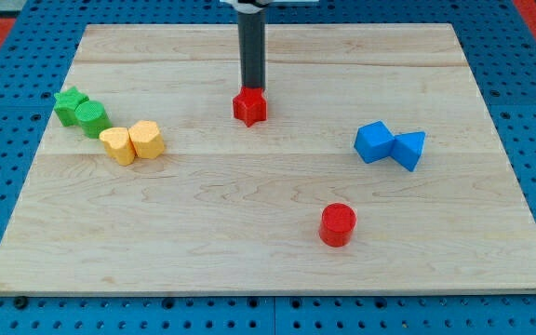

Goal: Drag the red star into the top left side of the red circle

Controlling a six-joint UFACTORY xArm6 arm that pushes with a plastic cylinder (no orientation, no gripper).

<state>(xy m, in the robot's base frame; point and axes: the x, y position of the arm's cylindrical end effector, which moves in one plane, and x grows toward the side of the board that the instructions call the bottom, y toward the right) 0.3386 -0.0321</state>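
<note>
In the camera view, my tip (251,88) stands at the top edge of the red star (249,106), touching it from the view's top side; the arm ends in a plain rod, so it has no fingers to close or to hold anything. The red star lies in the upper middle of the wooden board (268,251), compact with no clear long axis, one point toward the view's bottom. The red circle (337,224) stands well apart, toward the view's bottom right of the star.
</note>
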